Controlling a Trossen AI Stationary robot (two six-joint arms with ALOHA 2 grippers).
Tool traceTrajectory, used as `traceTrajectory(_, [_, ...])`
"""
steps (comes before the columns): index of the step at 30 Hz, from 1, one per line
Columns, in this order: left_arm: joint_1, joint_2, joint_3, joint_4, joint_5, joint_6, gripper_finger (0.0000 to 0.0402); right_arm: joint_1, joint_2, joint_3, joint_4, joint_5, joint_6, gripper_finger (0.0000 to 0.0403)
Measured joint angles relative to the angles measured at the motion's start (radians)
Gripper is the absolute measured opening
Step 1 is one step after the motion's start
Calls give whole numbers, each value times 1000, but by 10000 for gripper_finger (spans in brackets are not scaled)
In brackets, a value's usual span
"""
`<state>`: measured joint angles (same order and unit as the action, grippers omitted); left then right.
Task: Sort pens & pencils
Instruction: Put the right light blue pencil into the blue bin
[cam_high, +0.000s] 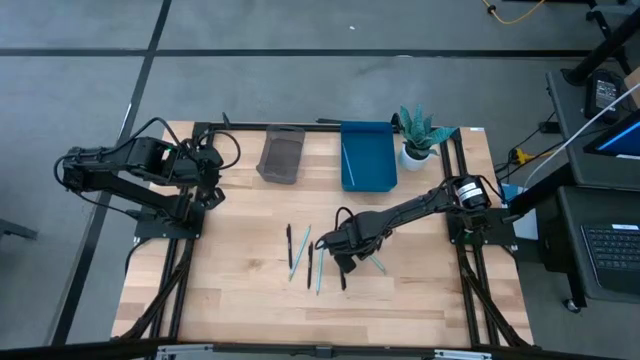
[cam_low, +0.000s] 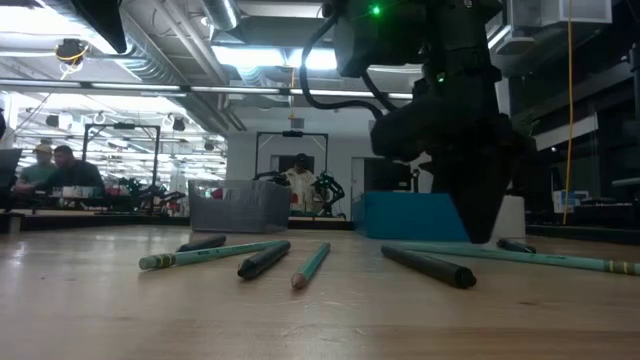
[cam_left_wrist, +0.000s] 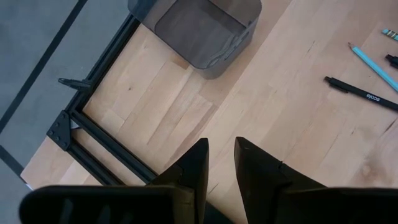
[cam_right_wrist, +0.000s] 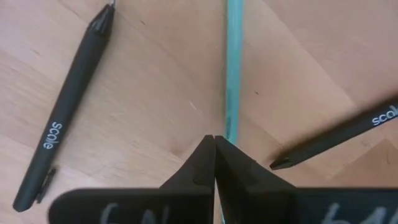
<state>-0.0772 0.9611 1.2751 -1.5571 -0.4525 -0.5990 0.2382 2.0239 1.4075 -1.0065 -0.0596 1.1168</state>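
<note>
Jaws of right gripper (cam_high: 343, 262) pressing together, tips down on teal pencil (cam_high: 319, 272), mid-table among scattered pens and pencils; long axes running mostly near-far. Left gripper (cam_high: 213, 193) waiting at left edge, narrow gap between fingers, gripping nothing. Grey bin (cam_high: 281, 153) and blue bin (cam_high: 368, 155) sitting at far edge.

Low view: right gripper (cam_low: 478, 225) reaching down to table; black pen (cam_low: 431, 267) lying in front of it.

Right wrist view: pencil (cam_right_wrist: 234, 68) pointing straight away from fingertips (cam_right_wrist: 206, 163); black pen (cam_right_wrist: 63, 112) lying aslant beside it.
</note>
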Motion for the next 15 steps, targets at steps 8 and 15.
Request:
traceTrajectory(8, [0,0,0,0,0,0,73,0,-2,1,0,13,-1,37])
traceTrajectory(15, [0,0,0,3,0,1,73,0,-3,-15,1,13,-1,107])
